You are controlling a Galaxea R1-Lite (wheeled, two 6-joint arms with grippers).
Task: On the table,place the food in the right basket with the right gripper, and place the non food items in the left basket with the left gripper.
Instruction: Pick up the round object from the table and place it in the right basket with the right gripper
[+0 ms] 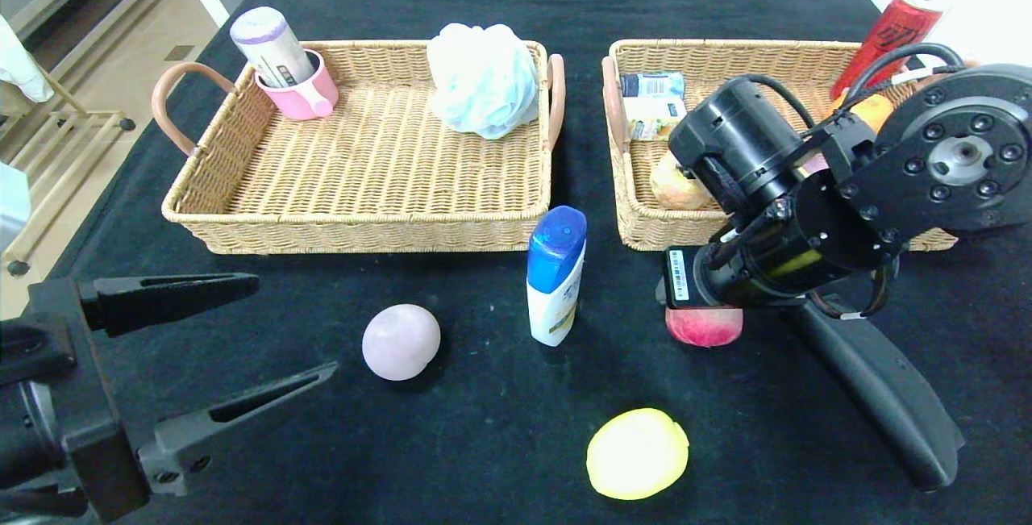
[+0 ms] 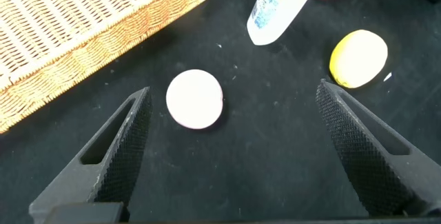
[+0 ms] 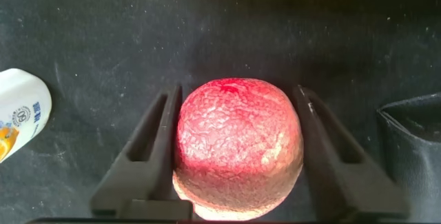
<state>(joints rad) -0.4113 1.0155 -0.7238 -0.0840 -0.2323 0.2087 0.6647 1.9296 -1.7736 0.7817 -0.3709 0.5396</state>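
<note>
My right gripper point(image 3: 238, 93) is down on the table in front of the right basket point(image 1: 645, 236), shut on a red apple-like fruit point(image 3: 238, 148); its fingers press both sides. In the head view only the fruit's lower part point(image 1: 704, 327) shows under the wrist. My left gripper point(image 1: 295, 325) hovers open at the near left, empty, with a pale pink ball point(image 1: 401, 341) just beyond its fingertips. A white bottle with a blue cap point(image 1: 556, 275) stands between the baskets' fronts. A yellow fruit point(image 1: 638, 453) lies near the front edge. The left basket point(image 1: 355, 220) is at the back left.
The left basket holds a pink cup with a tube point(image 1: 294, 65) and a blue bath sponge point(image 1: 482, 80). The right basket holds a small carton point(image 1: 653, 97), a pale fruit point(image 1: 677, 186), an orange point(image 1: 871, 110) and a red can point(image 1: 887, 33). My right forearm reaches over the right basket.
</note>
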